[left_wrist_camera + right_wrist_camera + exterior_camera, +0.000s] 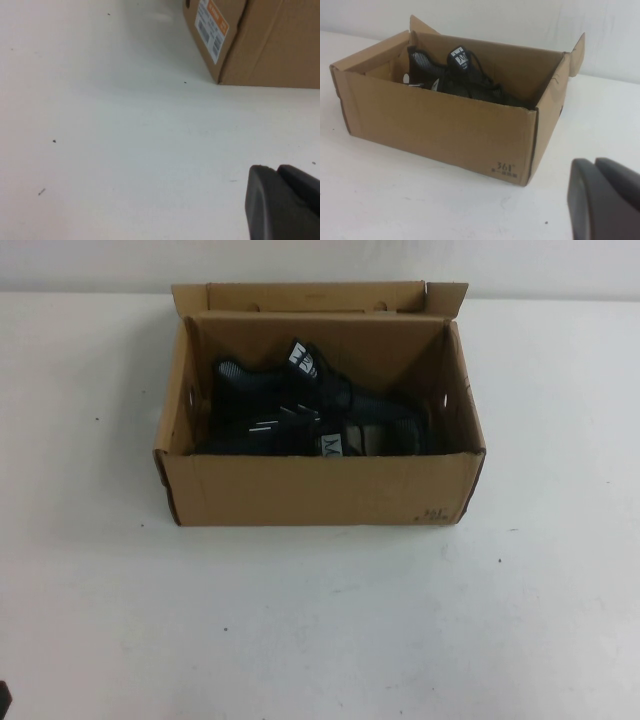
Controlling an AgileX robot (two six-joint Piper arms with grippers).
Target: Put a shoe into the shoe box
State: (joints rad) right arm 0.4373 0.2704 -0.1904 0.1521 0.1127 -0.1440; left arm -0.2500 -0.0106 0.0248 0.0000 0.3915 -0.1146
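Observation:
The brown cardboard shoe box (320, 490) stands open at the table's middle, its lid flap folded back at the far side. Black knit sneakers (300, 410) lie inside it, white tongue labels showing. The box also shows in the right wrist view (445, 130) with the shoes (465, 82) in it. In the left wrist view only a box corner (260, 45) with an orange-and-white label shows. My left gripper (277, 172) is shut and empty, low over the table left of the box. My right gripper (595, 167) is shut and empty, well away from the box's front right corner.
The white table (320, 640) spreads around the box. A white wall runs along the far edge (100, 265). Small dark specks dot the tabletop. Neither arm shows in the high view except a dark bit at the bottom left corner (4, 700).

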